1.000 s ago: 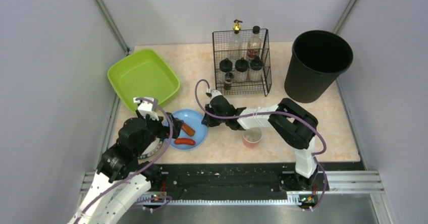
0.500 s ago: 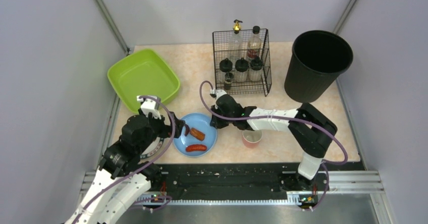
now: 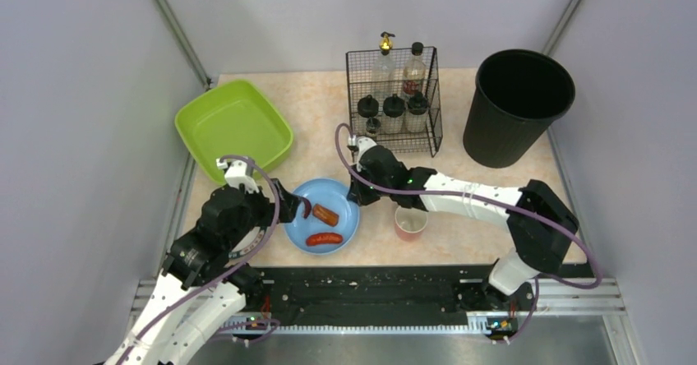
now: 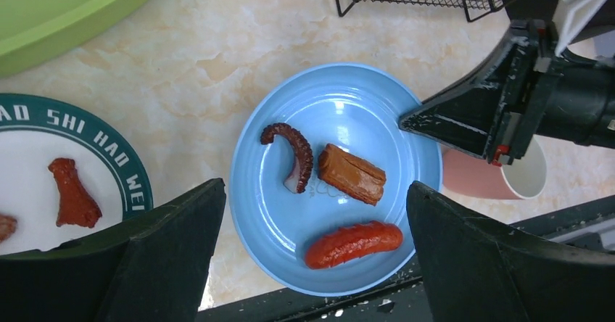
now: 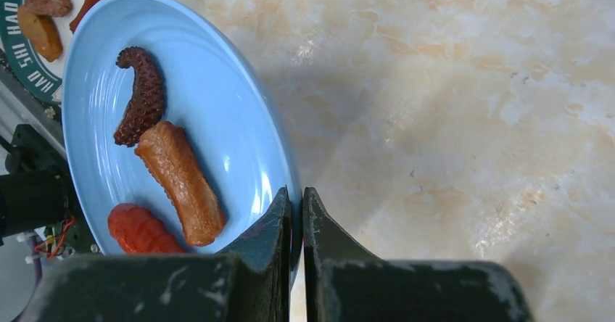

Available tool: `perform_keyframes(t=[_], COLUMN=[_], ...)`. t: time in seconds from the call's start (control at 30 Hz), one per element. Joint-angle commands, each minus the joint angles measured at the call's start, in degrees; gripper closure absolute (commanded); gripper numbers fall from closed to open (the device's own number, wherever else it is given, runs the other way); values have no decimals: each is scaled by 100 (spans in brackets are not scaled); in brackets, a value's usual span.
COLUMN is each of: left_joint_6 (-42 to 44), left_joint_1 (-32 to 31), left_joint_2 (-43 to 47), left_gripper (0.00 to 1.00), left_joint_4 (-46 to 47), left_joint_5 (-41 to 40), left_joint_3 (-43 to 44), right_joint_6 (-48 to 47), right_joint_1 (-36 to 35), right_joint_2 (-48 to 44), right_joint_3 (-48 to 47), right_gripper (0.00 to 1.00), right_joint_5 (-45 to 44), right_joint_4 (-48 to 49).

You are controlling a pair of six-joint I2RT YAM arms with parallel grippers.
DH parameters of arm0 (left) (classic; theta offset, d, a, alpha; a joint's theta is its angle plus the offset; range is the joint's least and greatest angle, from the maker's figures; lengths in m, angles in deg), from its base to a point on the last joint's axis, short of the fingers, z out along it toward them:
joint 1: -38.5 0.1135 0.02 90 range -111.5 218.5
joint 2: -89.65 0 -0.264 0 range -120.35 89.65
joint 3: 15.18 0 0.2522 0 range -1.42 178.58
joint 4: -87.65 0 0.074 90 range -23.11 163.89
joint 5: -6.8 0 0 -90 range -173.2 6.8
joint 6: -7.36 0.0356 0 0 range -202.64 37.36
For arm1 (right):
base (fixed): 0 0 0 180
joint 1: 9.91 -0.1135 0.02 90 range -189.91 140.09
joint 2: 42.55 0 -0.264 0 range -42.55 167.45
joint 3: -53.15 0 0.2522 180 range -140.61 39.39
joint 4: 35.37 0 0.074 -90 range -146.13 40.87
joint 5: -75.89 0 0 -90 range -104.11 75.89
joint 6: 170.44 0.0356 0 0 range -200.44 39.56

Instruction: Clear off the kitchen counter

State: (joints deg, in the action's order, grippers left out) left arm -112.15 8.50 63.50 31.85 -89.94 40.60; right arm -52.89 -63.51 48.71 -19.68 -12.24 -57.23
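The bench lies under both arms and a blue plate is held up above its front part. The right claw is clenched on the plate's right rim. The left claw hangs released above the plate, not touching it.

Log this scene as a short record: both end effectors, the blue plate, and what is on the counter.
right end effector: shut on the blue plate at its rim
left end effector: open, empty, facing the blue plate
on blue plate: tentacle, brown roll, sausage
on counter: cup, green tub, rack, bin
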Motion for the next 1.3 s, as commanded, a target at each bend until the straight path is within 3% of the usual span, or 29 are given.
perform_keyframes(t=[0.0,0.23,0.43,0.73,1.27], left_joint_6=[-585,-1061,-1398,-1741,-2162], left_joint_1=[3,11,4,7,4], left_joint_2=[6,-92,122,528,1289], left_gripper=[1,3,15,24,50], left_joint_4=[-78,48,387,911,1903], left_joint_5=[-248,212,738,1341,1370], left_joint_3=[10,-229,-654,-1166,-1940], right_joint_6=[-5,-109,-151,-154,-85], right_joint_1=[30,69,223,397,447], right_joint_2=[-639,-1114,-1489,-1834,-2034], right_joint_3=[-364,-513,-458,-420,-221], right_gripper=[100,100,100,100,100], right_joint_5=[178,125,140,299,789], right_joint_4=[-134,-511,-693,-763,-721])
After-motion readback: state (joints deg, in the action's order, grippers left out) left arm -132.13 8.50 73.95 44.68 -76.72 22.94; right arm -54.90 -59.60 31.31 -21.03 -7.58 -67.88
